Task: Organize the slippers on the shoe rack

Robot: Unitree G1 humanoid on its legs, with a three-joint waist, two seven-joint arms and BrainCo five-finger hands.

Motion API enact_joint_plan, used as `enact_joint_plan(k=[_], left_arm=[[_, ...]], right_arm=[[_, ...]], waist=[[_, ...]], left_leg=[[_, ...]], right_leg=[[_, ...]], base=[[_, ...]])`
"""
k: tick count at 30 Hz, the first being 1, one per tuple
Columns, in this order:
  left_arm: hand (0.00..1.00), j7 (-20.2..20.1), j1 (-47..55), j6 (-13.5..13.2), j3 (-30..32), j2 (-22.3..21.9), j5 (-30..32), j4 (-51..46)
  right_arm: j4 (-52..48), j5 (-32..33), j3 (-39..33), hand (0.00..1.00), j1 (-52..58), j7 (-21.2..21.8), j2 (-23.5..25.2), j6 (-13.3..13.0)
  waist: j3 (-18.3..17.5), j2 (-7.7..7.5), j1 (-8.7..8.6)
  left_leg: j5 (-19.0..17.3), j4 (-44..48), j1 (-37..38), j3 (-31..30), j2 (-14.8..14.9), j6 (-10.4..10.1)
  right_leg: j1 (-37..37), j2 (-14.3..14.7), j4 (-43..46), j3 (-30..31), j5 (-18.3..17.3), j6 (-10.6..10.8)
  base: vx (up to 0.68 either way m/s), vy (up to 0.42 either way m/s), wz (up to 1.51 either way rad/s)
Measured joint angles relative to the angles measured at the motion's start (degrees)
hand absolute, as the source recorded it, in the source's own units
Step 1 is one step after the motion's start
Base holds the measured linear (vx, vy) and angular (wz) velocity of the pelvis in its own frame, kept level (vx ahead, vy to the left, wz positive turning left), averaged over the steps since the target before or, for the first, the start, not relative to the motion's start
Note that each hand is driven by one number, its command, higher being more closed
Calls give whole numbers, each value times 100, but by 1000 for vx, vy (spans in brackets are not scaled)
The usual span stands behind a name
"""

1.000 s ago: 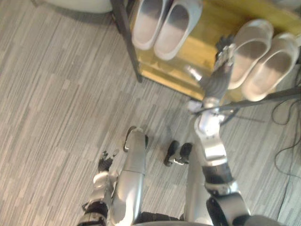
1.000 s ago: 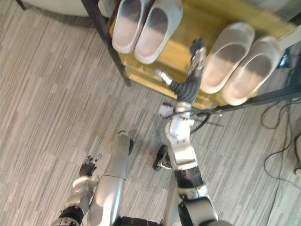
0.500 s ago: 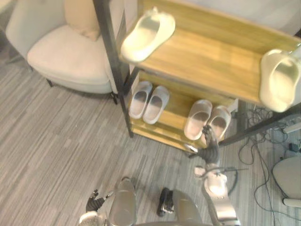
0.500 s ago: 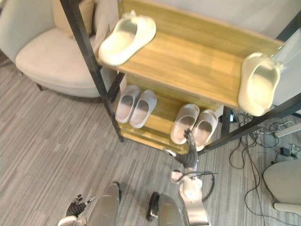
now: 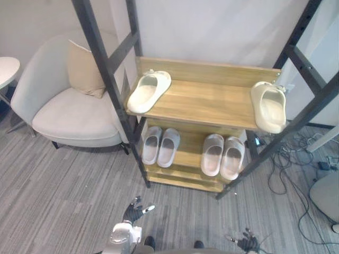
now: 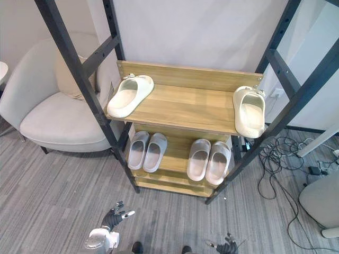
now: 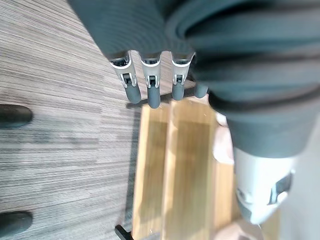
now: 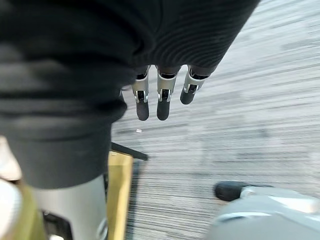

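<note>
Two pairs: left pair and right pair sit neat on lower shelf.
Right hand: back from right pair, now 5 o'clock, fingers straight, empty.
Left hand: 7 o'clock, fingers loosely spread, empty.
Top shelf: left slipper at 10, right slipper at 2 o'clock, well apart; I pair them next.

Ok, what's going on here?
Neither hand is handling anything: the left hand and right hand hang low over the floor before the shoe rack, fingers relaxed and empty. The left grey pair and right grey pair sit on the lower shelf. The left cream slipper and right cream slipper lie at opposite ends of the upper shelf, not yet paired.
</note>
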Motion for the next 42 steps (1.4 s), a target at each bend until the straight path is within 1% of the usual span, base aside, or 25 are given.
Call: enact_joint_plan(k=[1, 2, 3, 4, 5, 7, 9, 14, 16, 19, 21, 23, 26, 31, 33, 35, 40, 42], left_arm=[[0, 1, -5, 0, -143, -1, -1, -217], [0, 1, -11, -3, -395, 1, -3, -711], [0, -1, -12, -5, -428, 1, -3, -785], [0, 0, -13, -12, -547, 3, -3, -1082], [0, -5, -17, -80, -671, -2, -10, -1439], [0, -10, -38, -211, -791, -2, -19, -1823], [0, -3, -152, -251, -850, -2, -44, -2214], [0, 60, -325, -350, -851, 15, -261, -2884], [0, 172, -417, -405, -825, 27, -368, -3135], [0, 216, -654, -464, -780, 74, -479, -3466], [0, 342, -997, -491, -617, 142, -473, -3493], [0, 563, -1413, -501, -324, 238, -465, -3494], [0, 780, -1814, -526, 70, 359, -461, -3498], [0, 1007, -2196, -551, 349, 712, -438, -3497], [0, 1083, -2383, -552, 442, 850, -339, -3455], [0, 1150, -2645, -553, 542, 1009, -235, -3266], [0, 1294, -3418, -546, 826, 1583, -233, -2260], [0, 1293, -3611, -537, 867, 1820, -250, -1929]], right_arm=[[50, 104, -80, 0, -2, 13, 12, 2], [196, 220, -103, 0, -33, 11, -4, 0], [212, 219, -103, 0, -33, 11, -4, 0], [269, 219, -103, 0, -30, 12, 3, 0], [390, 218, -103, 0, -44, 11, 9, 2], [443, 218, -207, 0, -46, 9, 16, 3], [501, 218, -317, 0, -22, -4, 11, 3], [619, 239, -322, 0, -6, 0, 19, 5], [614, 344, -318, 0, -88, 4, 22, 2], [601, 442, -296, 0, -172, 0, 28, -33], [601, 439, -254, 0, -217, 0, 24, -32], [595, 438, -185, 0, -245, -2, 15, -31], [590, 437, -71, 0, -251, -4, -7, -27], [584, 439, -42, 0, -263, 7, -11, -10], [584, 439, -32, 0, -267, 14, -11, -8], [583, 439, -20, 0, -285, 21, -15, -6], [569, 439, 45, 0, -325, 74, -27, -3], [569, 439, 44, 0, -337, 100, -27, 0]], waist=[[-22, 25, -1], [-45, 55, -10], [-46, 58, -10], [-51, 68, -10], [-58, 76, -29], [-80, 96, -66], [-106, 120, -119], [-174, 137, -133], [-192, 154, -132], [-190, 145, -138], [-200, 134, -142], [-211, 123, -159], [-220, 108, -186], [-228, 102, -213], [-227, 101, -214], [-227, 101, -214], [-228, 105, -220], [-222, 107, -231]], left_leg=[[24, -45, 13, 0, 0, 8], [45, -79, 48, 0, -3, 17], [46, -84, 54, 1, -2, 19], [57, -128, 103, 9, 1, 26], [70, -192, 170, 31, 10, 23], [69, -242, 203, 36, 22, 25], [69, -252, 202, 45, 41, 19], [79, -278, 246, 70, 70, -8], [80, -356, 296, 117, 77, -8], [79, -390, 297, 190, 76, -7], [79, -409, 306, 215, 75, -7], [79, -441, 307, 223, 76, -7], [75, -444, 277, 248, 74, -6], [74, -446, 191, 265, 69, -6], [74, -446, 188, 264, 67, -5], [74, -446, 184, 264, 67, -5], [83, -446, 52, 269, 66, -6], [94, -446, -12, 273, 65, -11]], right_leg=[[-1, 4, -3, 8, 4, 0], [11, 6, -31, 28, 11, 1], [15, 7, -35, 32, 11, 1], [49, 18, -70, 57, 14, -3], [112, 35, -156, 86, 14, 3], [124, 51, -194, 108, 26, 2], [107, 74, -198, 138, 26, -2], [185, 121, -249, 213, 107, -41], [193, 133, -300, 229, 123, -41], [178, 132, -321, 253, 123, -41], [173, 133, -334, 272, 124, -41], [164, 138, -360, 284, 133, -43], [136, 138, -395, 297, 146, -44], [48, 138, -409, 311, 156, -50], [49, 137, -419, 310, 159, -54], [51, 138, -438, 307, 173, -70], [-61, 147, -544, 352, 271, -88], [-125, 151, -549, 377, 298, -78]], base=[[-44, 4, -3], [-44, 3, 2], [0, 0, 0], [-9, -1, -9], [0, -2, -13], [8, -4, -9], [29, -7, -7], [67, -8, -4], [48, 5, -10], [41, 13, -6], [25, 9, -5], [17, 5, -5], [21, 6, -4], [0, 0, 0], [0, 0, 0], [0, 0, 0], [-19, 4, -6], [7, 1, -2]])
